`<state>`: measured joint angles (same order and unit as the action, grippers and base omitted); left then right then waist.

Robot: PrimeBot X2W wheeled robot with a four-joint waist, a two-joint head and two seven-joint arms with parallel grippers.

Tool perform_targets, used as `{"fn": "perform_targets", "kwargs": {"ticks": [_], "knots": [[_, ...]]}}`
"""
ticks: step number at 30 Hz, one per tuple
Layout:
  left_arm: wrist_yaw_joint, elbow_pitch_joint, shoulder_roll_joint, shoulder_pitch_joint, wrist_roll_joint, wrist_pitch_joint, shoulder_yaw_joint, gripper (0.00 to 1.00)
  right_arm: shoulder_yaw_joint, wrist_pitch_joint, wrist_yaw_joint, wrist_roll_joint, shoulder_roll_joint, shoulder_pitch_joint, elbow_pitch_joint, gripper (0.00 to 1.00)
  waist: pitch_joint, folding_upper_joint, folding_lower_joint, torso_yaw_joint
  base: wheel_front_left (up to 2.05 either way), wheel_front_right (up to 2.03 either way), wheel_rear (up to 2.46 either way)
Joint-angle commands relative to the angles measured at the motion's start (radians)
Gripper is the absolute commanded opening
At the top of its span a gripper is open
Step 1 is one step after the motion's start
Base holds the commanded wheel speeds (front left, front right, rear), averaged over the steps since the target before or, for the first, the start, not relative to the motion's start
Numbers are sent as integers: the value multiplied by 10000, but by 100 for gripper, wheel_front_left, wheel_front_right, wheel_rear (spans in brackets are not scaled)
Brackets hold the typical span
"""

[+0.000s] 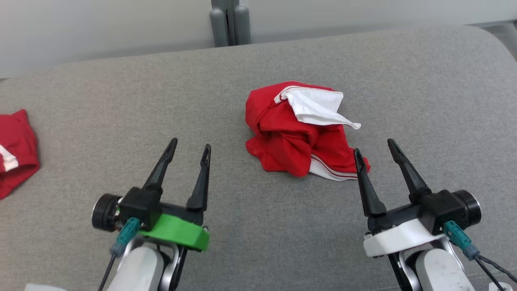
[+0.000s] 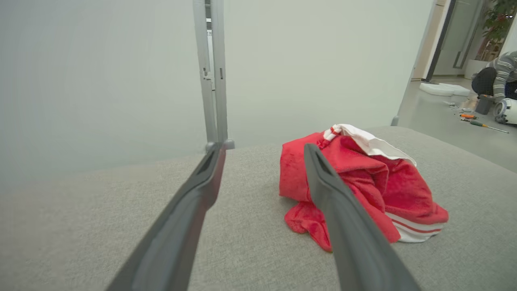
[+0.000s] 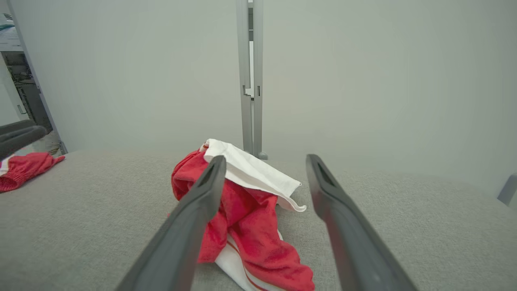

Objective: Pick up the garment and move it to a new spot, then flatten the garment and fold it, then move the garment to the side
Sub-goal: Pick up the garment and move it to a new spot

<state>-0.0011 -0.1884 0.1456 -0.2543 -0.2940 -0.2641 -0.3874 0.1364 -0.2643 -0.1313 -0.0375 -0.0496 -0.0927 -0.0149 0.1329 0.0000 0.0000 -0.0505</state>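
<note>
Head view first: the garment [image 1: 291, 137], red with white trim and a white lining flopped out on top, sits in a crumpled heap roughly mid-tabletop [image 1: 121, 101], which has a grey fabric cover. The left tool [image 1: 190, 144] is at lower left with its fingers spread apart and nothing between them, well off to the left of the heap. The right tool [image 1: 373, 146] is at lower right, also spread wide and empty, and its inner fingertip is right at the heap's near right corner, though I can't tell if it actually touches. A second red piece [image 1: 16, 153] lies at the far left edge. Left wrist view: the left tool [image 2: 262, 147] is open, with the garment [image 2: 375, 182] off to its right on the cloth, and a person [image 2: 501, 72] is crouched on the floor way in the back. Right wrist view: the right tool [image 3: 265, 158] is open, and the garment [image 3: 250, 210] lies just ahead, mostly behind its left finger.
</note>
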Motion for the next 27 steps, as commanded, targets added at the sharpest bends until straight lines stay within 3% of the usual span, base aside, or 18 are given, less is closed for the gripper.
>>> {"fn": "perform_targets", "kwargs": {"ticks": [1,7,13,18,27], "knots": [[99,263,8,469,216,-3,262,100,13,-3,10,-2,-16,253,-65,100,-735,0,0,555,0,0,0],[137,1554,-255,2104,853,-3,1586,100,108,-2,10,130,-19,784,-121,100,-1203,0,0,688,0,0,0],[-292,2214,-593,3269,1397,-4,2414,100,9,-2,10,90,-15,1270,-50,100,-1495,0,0,761,0,0,0],[-375,2248,-806,3988,1912,-4,2612,100,-101,-2,10,-10,-17,1686,83,100,-1766,0,0,783,0,0,0],[-563,2091,-937,4500,1843,-4,2753,100,-169,-2,10,-18,-15,1986,130,100,-1977,0,0,784,0,0,0]]}}
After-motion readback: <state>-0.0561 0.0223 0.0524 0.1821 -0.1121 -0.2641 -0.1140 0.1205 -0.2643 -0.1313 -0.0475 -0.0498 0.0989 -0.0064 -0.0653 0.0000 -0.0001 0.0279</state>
